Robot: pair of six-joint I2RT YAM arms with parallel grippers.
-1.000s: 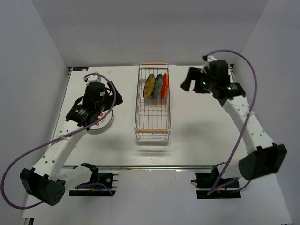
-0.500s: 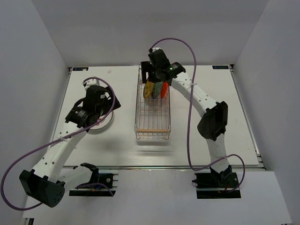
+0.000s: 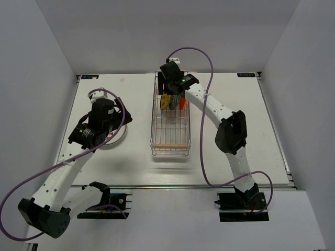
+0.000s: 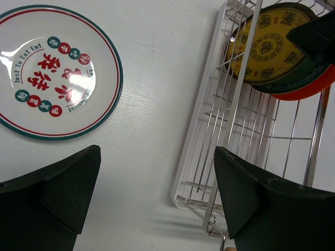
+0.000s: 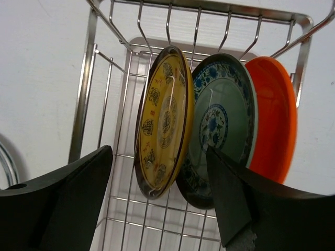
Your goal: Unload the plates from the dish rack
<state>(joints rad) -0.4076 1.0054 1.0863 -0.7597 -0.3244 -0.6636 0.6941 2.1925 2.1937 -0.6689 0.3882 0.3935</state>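
The dish rack [image 3: 152,125] stands mid-table with three small plates upright at its far end: mustard-yellow [image 5: 165,123], grey-teal [image 5: 220,125] and orange-red [image 5: 272,120]. My right gripper [image 5: 159,193] is open just above them, one finger left of the yellow plate, the other in front of the teal plate, gripping nothing. In the top view it [image 3: 170,91] hangs over the rack's far end. A white plate with red marks [image 4: 57,70] lies flat on the table left of the rack. My left gripper [image 4: 157,198] is open and empty, above the table between that plate and the rack [image 4: 246,115].
The white plate [image 3: 116,138] lies partly under my left arm in the top view. The near half of the rack holds nothing; its wooden handle [image 3: 170,146] is at the near end. Grey walls enclose the table on three sides.
My right arm has swung from the table's far right over to the rack's far end, above the three plates. My left arm has drawn back slightly to the left.
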